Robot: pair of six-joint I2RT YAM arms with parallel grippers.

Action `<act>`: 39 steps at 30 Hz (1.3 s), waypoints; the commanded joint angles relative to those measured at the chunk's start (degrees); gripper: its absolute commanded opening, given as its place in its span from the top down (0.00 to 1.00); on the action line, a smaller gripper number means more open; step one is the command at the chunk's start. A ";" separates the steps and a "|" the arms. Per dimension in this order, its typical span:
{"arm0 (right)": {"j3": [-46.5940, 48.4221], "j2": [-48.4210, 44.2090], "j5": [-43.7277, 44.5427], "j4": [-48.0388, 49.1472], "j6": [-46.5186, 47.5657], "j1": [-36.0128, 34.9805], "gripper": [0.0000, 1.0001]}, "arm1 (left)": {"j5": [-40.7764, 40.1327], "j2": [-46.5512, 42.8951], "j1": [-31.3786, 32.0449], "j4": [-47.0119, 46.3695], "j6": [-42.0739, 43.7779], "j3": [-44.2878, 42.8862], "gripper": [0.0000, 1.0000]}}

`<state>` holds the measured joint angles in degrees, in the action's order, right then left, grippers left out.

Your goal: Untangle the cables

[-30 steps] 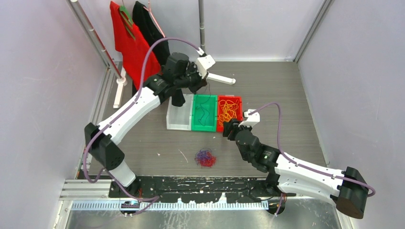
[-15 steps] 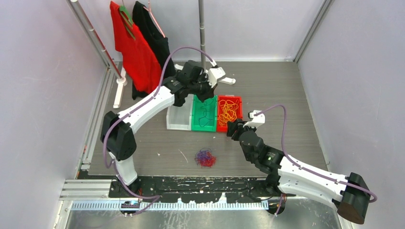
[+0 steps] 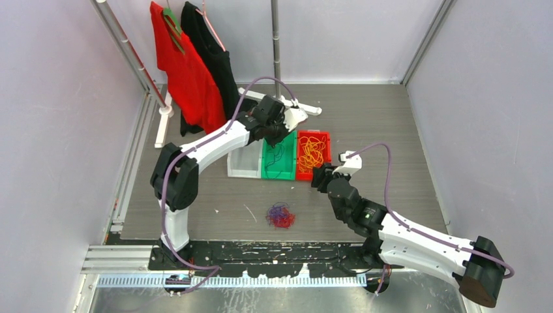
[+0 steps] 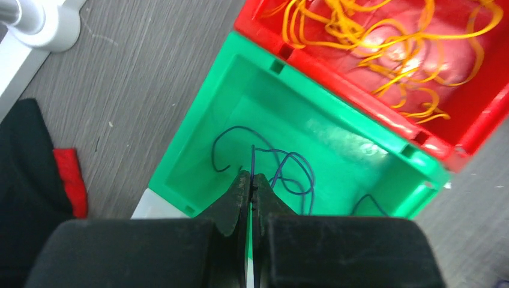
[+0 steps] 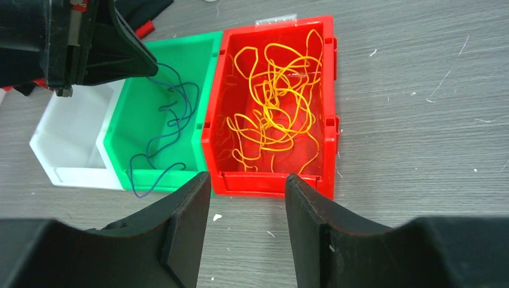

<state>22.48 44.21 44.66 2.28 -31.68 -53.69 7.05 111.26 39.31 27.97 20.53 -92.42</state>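
Note:
My left gripper [image 3: 280,134] hangs over the green bin [image 3: 287,175]. In the left wrist view it [image 4: 252,178] is shut on a thin dark purple cable [image 4: 292,174] that trails down into the green bin [image 4: 198,129]. The right wrist view shows that cable [image 5: 180,102] looped in the bin, one end hanging over the near rim. Orange-yellow cables [image 3: 312,151] fill the red bin [image 5: 273,183]. A small wad of purple and red cables [image 3: 280,215] lies on the table near the front. My right gripper [image 3: 317,175] is open and empty just in front of the red bin, as its own view [image 5: 248,180] shows.
A white bin [image 3: 242,163] stands left of the green one. A red shirt [image 3: 186,65] and a black shirt [image 3: 212,49] hang at the back left. A white stand base [image 3: 306,107] with a pole lies behind the bins. Walls enclose the table.
My left gripper has come down over the green bin, carrying the purple cable. The right arm shifted slightly right. The wad has not moved.

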 commanded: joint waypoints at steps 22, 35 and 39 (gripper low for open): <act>3.96 2.73 -3.49 -3.35 -1.50 0.61 0.46 | 16.00 -8.17 -3.98 29.25 9.13 -6.63 0.06; 3.56 1.58 -2.30 -5.20 -2.91 0.61 0.46 | 20.42 -6.77 1.97 19.98 8.38 6.47 0.39; 3.05 0.20 -1.43 -5.82 -2.95 0.67 0.46 | 19.15 -5.51 2.13 13.88 7.52 7.41 0.50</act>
<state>23.97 46.50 40.97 -3.81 -33.45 -53.39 26.55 105.47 41.82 50.59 29.30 -85.34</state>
